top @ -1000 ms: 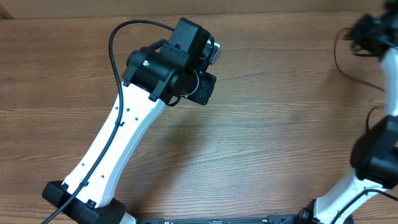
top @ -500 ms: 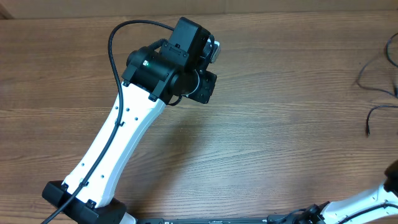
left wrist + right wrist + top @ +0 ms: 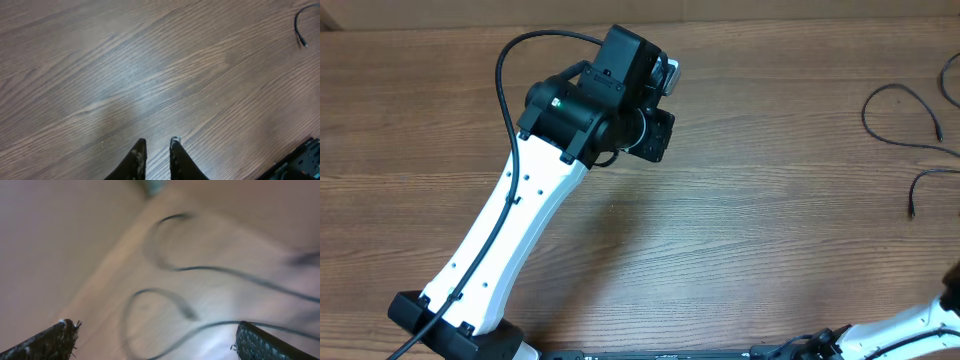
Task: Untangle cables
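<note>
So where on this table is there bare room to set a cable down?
Free: the wide stretch of table between the left arm and the cables; also the strip left of that arm. Crowded: the right edge, where the loose strands curl.

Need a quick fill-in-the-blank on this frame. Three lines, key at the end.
In the overhead view the cables lie near the table's ___ edge.
The right gripper is ___.
The left gripper holds ___.
Missing: right; open; nothing.
</note>
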Robot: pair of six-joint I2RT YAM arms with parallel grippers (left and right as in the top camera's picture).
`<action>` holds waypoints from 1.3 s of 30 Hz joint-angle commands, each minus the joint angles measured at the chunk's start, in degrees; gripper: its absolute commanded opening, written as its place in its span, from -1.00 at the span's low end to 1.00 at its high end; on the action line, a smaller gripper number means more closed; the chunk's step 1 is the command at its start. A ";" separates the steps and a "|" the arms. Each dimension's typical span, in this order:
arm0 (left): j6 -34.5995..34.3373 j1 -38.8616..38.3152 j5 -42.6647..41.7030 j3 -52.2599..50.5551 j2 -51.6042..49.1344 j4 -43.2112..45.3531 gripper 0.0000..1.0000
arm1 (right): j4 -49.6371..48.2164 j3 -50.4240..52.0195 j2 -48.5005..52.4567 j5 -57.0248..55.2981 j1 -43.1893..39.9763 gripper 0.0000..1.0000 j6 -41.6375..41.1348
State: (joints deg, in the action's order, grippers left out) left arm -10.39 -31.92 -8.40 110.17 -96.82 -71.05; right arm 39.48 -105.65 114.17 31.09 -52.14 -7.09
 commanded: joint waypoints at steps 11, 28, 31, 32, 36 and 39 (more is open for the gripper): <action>-0.59 -0.35 27.85 0.72 26.91 -0.79 -0.43 | 2.27 -0.94 -25.73 7.13 21.05 1.00 4.42; -10.64 10.21 48.96 -8.22 31.36 -3.30 -0.77 | 28.20 -0.92 -39.01 -24.63 52.24 1.00 7.58; -13.92 13.79 48.19 -13.05 31.36 -0.94 -0.74 | 30.51 -0.87 -41.00 -24.68 53.83 1.00 7.45; -14.38 14.71 47.15 -14.16 31.36 -0.39 -0.71 | 31.08 -0.87 -41.72 -24.70 53.92 1.00 7.13; -13.25 19.43 36.04 -19.37 31.32 3.08 -0.66 | 34.49 -0.81 -45.72 -28.28 53.92 1.00 5.38; -13.20 21.35 30.93 -22.38 31.32 4.26 -0.67 | 35.82 -0.44 -48.59 -30.23 53.92 1.00 4.72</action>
State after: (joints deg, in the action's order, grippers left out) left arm -22.39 -12.40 30.79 90.50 -65.71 -67.59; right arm 74.89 -106.32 68.93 5.10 1.58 -0.89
